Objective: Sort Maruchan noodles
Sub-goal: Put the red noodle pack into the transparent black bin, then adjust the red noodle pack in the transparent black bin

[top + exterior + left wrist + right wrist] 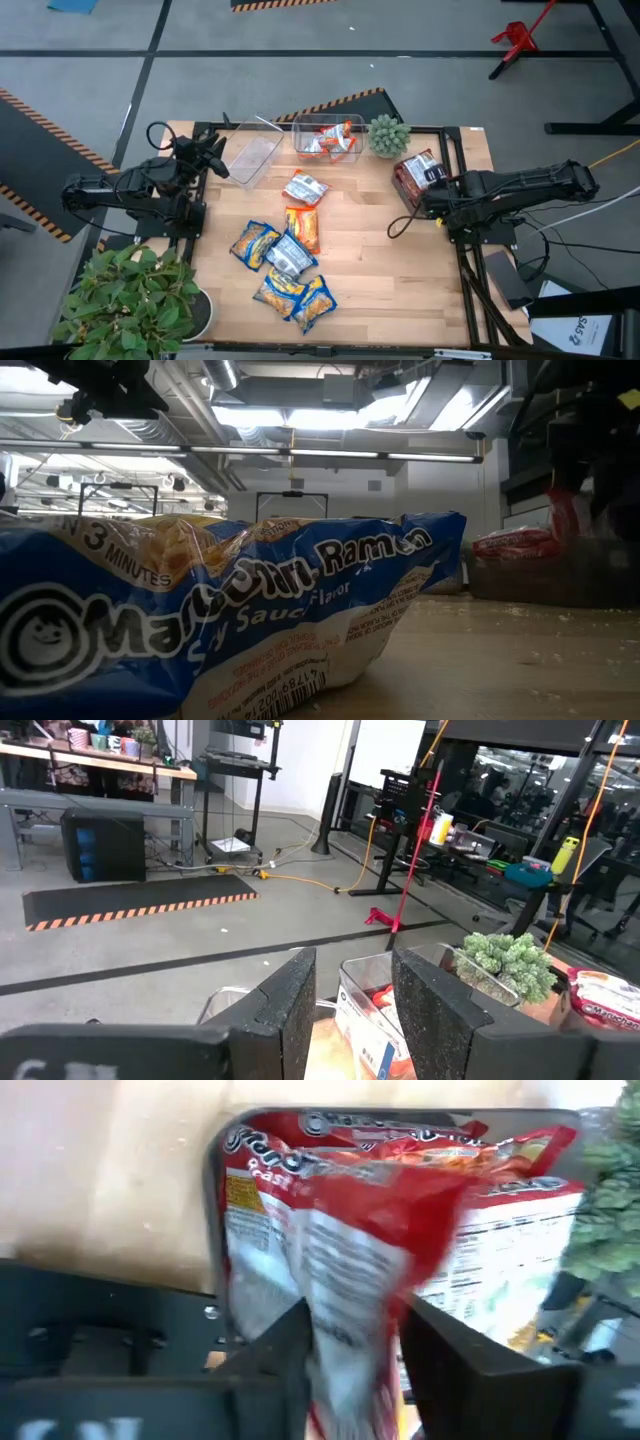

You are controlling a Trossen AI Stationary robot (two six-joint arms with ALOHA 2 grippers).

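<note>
In the low view a yellow-and-blue packet [200, 620] lies right against the camera and hides most of the table; the right side there is dark and hard to read. In the right wrist view a red packet [370, 1260] is blurred and stands between the fingers [285, 1350] of the right gripper [350, 1350]; whether they pinch it or have let go I cannot tell. This gripper [432, 195] is over the right bin [412, 185], which already holds red packets. The left gripper [212, 152], fingers spread and holding nothing, waits at the table's left far corner beside an empty bin [250, 158]. The middle bin [325, 140] holds red-and-silver packets. More packets [285, 255] lie loose in the table's middle.
</note>
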